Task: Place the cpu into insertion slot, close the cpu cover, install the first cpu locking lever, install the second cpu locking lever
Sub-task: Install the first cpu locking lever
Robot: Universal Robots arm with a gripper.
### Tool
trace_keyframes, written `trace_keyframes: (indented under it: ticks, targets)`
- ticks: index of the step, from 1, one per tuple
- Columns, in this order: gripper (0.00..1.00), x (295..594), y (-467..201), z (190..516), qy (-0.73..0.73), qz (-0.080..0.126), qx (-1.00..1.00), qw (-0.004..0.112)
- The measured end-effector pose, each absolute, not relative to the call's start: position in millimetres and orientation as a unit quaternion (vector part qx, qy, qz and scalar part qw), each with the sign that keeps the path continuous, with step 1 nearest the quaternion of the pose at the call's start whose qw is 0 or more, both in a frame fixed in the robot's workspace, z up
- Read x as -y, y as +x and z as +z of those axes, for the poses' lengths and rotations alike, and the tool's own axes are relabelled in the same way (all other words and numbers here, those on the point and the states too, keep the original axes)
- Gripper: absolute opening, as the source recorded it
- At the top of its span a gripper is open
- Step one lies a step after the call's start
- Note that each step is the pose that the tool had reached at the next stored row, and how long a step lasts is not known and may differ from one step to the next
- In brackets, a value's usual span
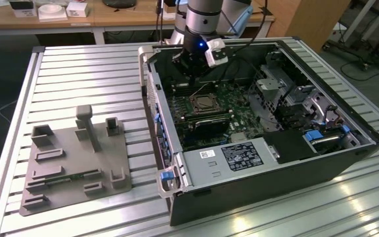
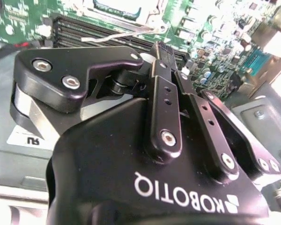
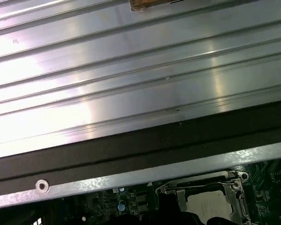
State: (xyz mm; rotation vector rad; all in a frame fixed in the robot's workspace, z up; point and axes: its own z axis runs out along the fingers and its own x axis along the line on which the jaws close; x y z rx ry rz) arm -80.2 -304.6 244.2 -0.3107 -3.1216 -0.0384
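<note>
First wrist view shows the cpu [image 3: 210, 206] in the insertion slot [image 3: 237, 206].

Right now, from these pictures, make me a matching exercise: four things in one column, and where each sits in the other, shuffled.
1. cpu
2. gripper
3. grey fixture
4. blue latch

A. on the table, at the exterior view's left of the computer case
B. at the case's near corner
C. in the insertion slot
D. over the green board

Pairs: 1-C, 2-D, 3-A, 4-B.
</note>
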Motion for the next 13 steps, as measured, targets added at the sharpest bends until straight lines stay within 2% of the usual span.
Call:
trace_keyframes:
  ticks: [13]
  targets:
    - [0.11,304,-68,240,-0.043,-0.012,0.999,0.003]
